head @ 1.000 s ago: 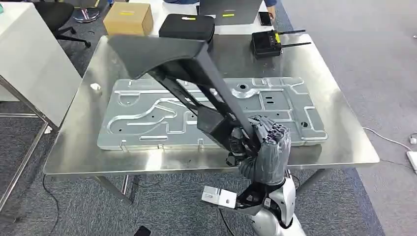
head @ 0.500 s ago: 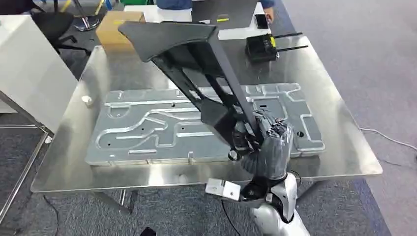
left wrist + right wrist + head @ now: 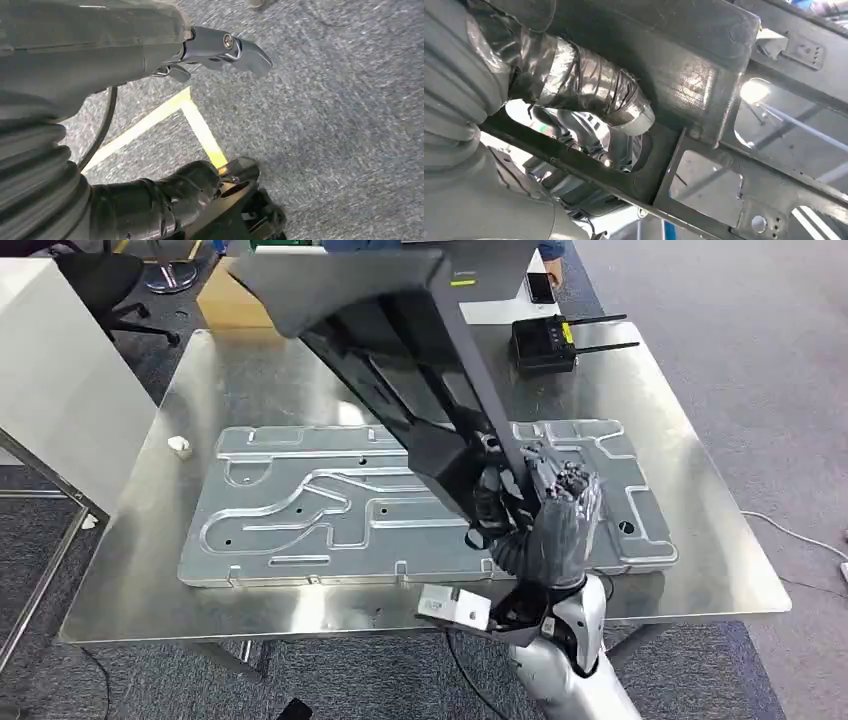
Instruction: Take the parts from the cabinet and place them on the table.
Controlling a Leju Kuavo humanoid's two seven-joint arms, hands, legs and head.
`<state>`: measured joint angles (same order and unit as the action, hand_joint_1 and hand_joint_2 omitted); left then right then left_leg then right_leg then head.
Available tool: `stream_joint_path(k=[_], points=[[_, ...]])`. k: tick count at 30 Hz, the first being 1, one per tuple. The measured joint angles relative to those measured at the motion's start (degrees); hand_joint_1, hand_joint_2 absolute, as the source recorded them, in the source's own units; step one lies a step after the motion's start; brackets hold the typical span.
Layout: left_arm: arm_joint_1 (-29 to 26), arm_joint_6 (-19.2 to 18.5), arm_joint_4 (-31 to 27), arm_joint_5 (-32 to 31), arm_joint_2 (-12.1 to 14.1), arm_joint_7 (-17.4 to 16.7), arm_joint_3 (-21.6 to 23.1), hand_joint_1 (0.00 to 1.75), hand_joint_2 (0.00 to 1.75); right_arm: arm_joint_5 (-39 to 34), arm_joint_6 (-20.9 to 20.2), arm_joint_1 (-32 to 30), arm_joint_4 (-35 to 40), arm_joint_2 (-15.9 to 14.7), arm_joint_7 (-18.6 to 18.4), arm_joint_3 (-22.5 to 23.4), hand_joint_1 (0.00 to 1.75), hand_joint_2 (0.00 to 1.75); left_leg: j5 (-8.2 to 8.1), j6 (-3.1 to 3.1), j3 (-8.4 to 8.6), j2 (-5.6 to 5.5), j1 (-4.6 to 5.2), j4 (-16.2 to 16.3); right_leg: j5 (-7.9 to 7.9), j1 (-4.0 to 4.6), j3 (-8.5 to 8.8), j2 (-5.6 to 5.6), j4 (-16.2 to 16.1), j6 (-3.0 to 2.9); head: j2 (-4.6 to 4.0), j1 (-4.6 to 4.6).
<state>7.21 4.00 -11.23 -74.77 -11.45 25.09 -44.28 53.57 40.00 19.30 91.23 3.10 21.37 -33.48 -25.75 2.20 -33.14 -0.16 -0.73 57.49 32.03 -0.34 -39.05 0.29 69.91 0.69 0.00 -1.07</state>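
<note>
My right hand (image 3: 545,518) grips the near end of a long black frame part (image 3: 400,350), which slants up and away to the left over the steel table (image 3: 700,570). Under it, a large stamped grey metal plate (image 3: 300,510) lies flat on the table. In the right wrist view the taped thumb (image 3: 589,90) wraps around a bar of the black frame part (image 3: 704,75). My left hand (image 3: 165,50) hangs over grey carpet, fingers apart, holding nothing.
A black radio box with two antennas (image 3: 545,340) sits at the table's far right. Beyond the far edge lie a cardboard box (image 3: 235,302) and a phone (image 3: 538,282). A small white piece (image 3: 180,446) lies near the plate's left end. A white cabinet (image 3: 50,370) stands on the left.
The view has shifted closer to the table. My right hand has hardly moved the black part, and its near end is still over the plate's front right.
</note>
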Motion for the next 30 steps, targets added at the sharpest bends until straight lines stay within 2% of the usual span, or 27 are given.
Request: stream_joint_path(k=[1, 2, 3, 4, 6, 7, 8, 10, 11, 12, 13, 14, 16, 17, 18, 19, 21, 22, 23, 26, 27, 28, 29, 30], points=[[0.0, 0.0, 0.0, -0.1, 0.0, -0.1, 0.1, 0.0, 1.75, 0.0, 0.0, 0.3, -0.3, 0.0, -0.4, 0.0, 1.75, 1.75, -0.16, 0.11, 0.11, 0.02, 0.01, 0.0, 1.42, -0.11, -2.46, 0.0, 4.4, 0.2, 0.0, 0.0], [0.0, -0.1, 0.0, -0.2, 0.0, -0.2, 0.3, 0.0, 1.75, 0.1, -0.1, 0.6, -0.8, -0.2, -1.0, 0.0, 1.75, 1.75, -0.34, 0.12, 0.29, -0.01, 0.01, 0.1, 1.56, -0.25, -4.32, 0.0, 7.2, 0.35, 0.0, 0.0], [0.1, -0.1, 0.0, -0.3, 0.0, -0.3, 0.5, 0.0, 1.75, 0.1, -0.2, 1.0, -1.3, -0.2, -1.5, -0.1, 1.75, 1.75, -0.55, 0.08, 0.56, -0.08, 0.0, 0.1, 0.29, -0.45, -4.68, -0.01, 7.0, 0.45, 0.0, -0.02], [0.0, -0.2, 0.0, -0.3, 0.0, -0.4, 0.7, 0.0, 1.75, 0.1, -0.3, 1.6, -1.7, -0.3, -1.9, -0.2, 1.75, 1.75, -0.85, -0.02, 0.95, -0.16, 0.0, 0.2, -2.31, -0.57, -3.63, -0.05, 4.0, 0.45, 0.0, 0.0], [0.1, -0.2, 0.0, -0.4, -0.1, -0.4, 0.9, 0.0, 1.75, 0.1, -0.3, 2.9, -2.3, -0.3, -2.1, -0.3, 1.75, 1.75, -1.65, -0.36, 1.95, -0.25, -0.02, 0.4, -8.45, -0.6, 1.07, -0.18, -6.6, 0.1, 0.0, -0.02], [0.1, -0.2, 0.0, -0.4, -0.2, -0.4, 1.0, 0.0, 1.75, 0.1, -0.3, 3.3, -2.5, -0.3, -2.1, -0.3, 1.75, 1.75, -1.98, -0.66, 1.88, -0.26, 0.04, 0.3, -7.85, -0.43, 2.28, -0.24, -8.5, -0.2, 0.0, -0.02], [0.2, -0.2, 0.0, -0.4, -0.2, -0.4, 1.0, 0.0, 1.75, 0.1, -0.3, 3.7, -2.7, -0.3, -2.3, -0.4, 1.75, 1.75, -2.16, -1.01, 1.93, -0.28, 0.33, 0.8, -7.71, -0.02, 2.77, -0.21, -9.7, -0.41, 0.0, 0.0], [0.3, -0.2, 0.0, -0.4, -0.2, -0.6, 1.0, 0.0, 1.75, 0.4, -0.4, 4.5, -3.4, -0.4, -3.1, -0.6, 1.75, 1.75, -2.17, -1.56, 1.78, -0.14, 0.25, 0.4, -7.06, 0.15, 2.71, -0.09, -9.8, -0.99, 0.0, 0.07], [0.4, -0.2, 0.0, -0.4, -0.2, -0.9, 1.0, 0.0, 1.75, 0.6, -0.5, 4.9, -3.9, -0.5, -3.9, -0.6, 1.75, 1.75, -2.25, -1.92, 1.98, -0.06, 0.25, 0.2, -6.95, 0.14, 2.75, -0.02, -9.9, -1.22, 0.0, 0.07], [0.5, 0.0, 0.0, -0.4, -0.2, -1.1, 1.0, 0.0, 1.75, 0.8, -0.6, 5.5, -4.4, -0.6, -4.4, -0.6, 1.75, 1.75, -2.75, -2.31, 1.91, -0.06, 0.28, 0.4, -7.16, -0.46, 3.2, -0.01, -10.6, -1.67, 0.0, 0.06], [0.5, 0.0, 0.0, -0.4, -0.2, -1.3, 1.0, 0.0, 1.75, 1.2, -0.8, 6.3, -4.8, -0.6, -4.9, -0.6, 1.75, 1.75, -3.63, -2.5, 1.6, -0.07, 0.13, 1.8, -7.09, -0.41, 3.57, -0.07, -10.9, -2.0, 0.0, 0.04], [0.7, 0.0, 0.0, -0.4, -0.2, -1.5, 1.0, 0.0, 1.75, 1.6, -1.0, 7.2, -5.3, -0.6, -5.3, -0.6, 1.75, 1.75, -5.45, -2.63, -0.14, -0.04, 0.1, 5.2, -6.97, -0.42, 3.65, -0.19, -10.9, -2.36, 0.0, 0.18], [0.8, 0.0, 0.0, -0.4, -0.2, -1.8, 1.0, 0.0, 1.75, 2.1, -1.1, 8.3, -6.2, -0.6, -5.7, -0.7, 1.75, 1.75, -9.41, -2.96, -5.4, -0.03, 0.01, 14.9, -6.73, -0.29, 3.76, -0.29, -10.8, -2.69, 0.0, 0.13], [0.7, 0.0, 0.0, -0.4, -0.2, -1.8, 1.0, 0.0, 1.75, 2.2, -1.0, 8.5, -6.6, -0.6, -5.8, -0.7, 1.75, 1.75, -10.04, -3.04, -7.32, -0.03, 0.01, 18.1, -6.65, -0.24, 3.82, -0.28, -10.8, -2.77, 0.0, 0.15], [0.7, 0.0, 0.0, -0.4, -0.2, -1.9, 1.0, 0.0, 1.75, 2.2, -1.0, 8.6, -7.0, -0.6, -5.9, -0.7, 1.75, 1.75, -9.25, -3.05, -8.26, -0.03, 0.01, 19.0, -6.56, -0.21, 3.96, -0.25, -10.8, -2.78, 0.0, 0.13], [0.7, 0.0, 0.0, -0.4, -0.2, -1.9, 1.0, 0.0, 1.75, 2.2, -1.0, 8.7, -7.3, -0.6, -5.9, -0.7, 1.75, 1.75, -7.15, -2.97, -7.81, -0.03, 0.01, 17.1, -6.39, -0.21, 4.19, -0.18, -10.8, -2.74, 0.0, 0.15], [0.8, 0.0, 0.0, -0.4, -0.2, -1.9, 1.0, 0.0, 1.75, 2.2, -1.0, 9.1, -7.7, -0.6, -6.0, -0.7, 1.75, 1.75, -0.59, -2.53, -3.65, -0.03, 0.03, 6.8, -5.87, -0.2, 4.81, -0.02, -10.5, -2.47, 0.0, 0.17], [0.8, 0.0, 0.0, -0.4, -0.2, -1.9, 1.0, 0.0, 1.75, 2.3, -1.0, 9.3, -7.9, -0.5, -6.0, -0.7, 1.75, 1.75, 1.06, -2.17, -2.11, -0.03, 0.05, 2.5, -5.6, -0.19, 4.93, -0.01, -10.4, -2.21, 0.0, 0.13], [0.9, -0.2, 0.0, -0.4, -0.2, -1.9, 1.1, 0.0, 1.75, 2.8, -1.0, 9.6, -8.1, -0.6, -6.2, -0.7, 1.75, 1.75, 0.37, -2.06, -1.32, -0.07, 0.44, 1.6, -5.41, 0.27, 4.77, 0.06, -10.0, -1.88, 0.0, 0.18], [0.9, -1.3, 0.0, -0.4, -0.2, -1.6, 1.4, 0.0, 1.75, 7.6, -1.1, 10.6, -9.1, -0.6, -8.6, -0.9, 1.75, 1.75, 0.22, -1.64, -1.48, -0.21, 0.53, 1.4, -5.61, 0.09, 4.66, 0.01, -10.4, -1.27, 0.0, 0.11], [0.9, -1.4, 0.0, -0.5, -0.2, -1.6, 1.6, 0.0, 1.75, 9.4, -1.3, 11.5, -9.6, -0.6, -9.5, -1.1, 1.75, 1.75, 0.53, -1.18, -1.29, -0.21, 0.06, 0.8, -5.43, 0.31, 4.67, 0.0, -10.2, -0.83, 0.0, 0.13], [1.0, -1.7, 0.0, -0.8, -0.3, -1.4, 2.0, 0.0, 1.75, 10.9, -1.6, 12.3, -10.2, -0.6, -10.2, -1.3, 1.62, 1.75, 0.72, -0.87, -1.04, -0.16, -0.05, 0.5, -4.63, -0.01, 4.25, -0.01, -9.3, -0.56, 0.0, 0.07], [1.2, -2.1, 0.0, -0.8, -0.3, -1.4, 2.4, 0.0, 1.75, 12.1, -1.9, 13.4, -10.7, -0.6, -10.6, -1.5, 1.64, 1.75, 0.74, -0.45, -1.03, -0.1, -0.08, 0.5, -3.01, -0.03, 3.08, -0.08, -6.9, -0.39, 0.0, -0.02], [1.3, -2.4, 0.0, -0.9, -0.3, -1.3, 2.5, 0.0, 1.75, 13.4, -2.3, 14.3, -11.5, -0.5, -11.0, -1.9, 1.64, 1.75, 0.73, -0.39, -1.04, -0.07, -0.08, 0.5, -0.89, -0.1, 1.05, -0.09, -2.5, -0.19, 0.0, -0.02]])
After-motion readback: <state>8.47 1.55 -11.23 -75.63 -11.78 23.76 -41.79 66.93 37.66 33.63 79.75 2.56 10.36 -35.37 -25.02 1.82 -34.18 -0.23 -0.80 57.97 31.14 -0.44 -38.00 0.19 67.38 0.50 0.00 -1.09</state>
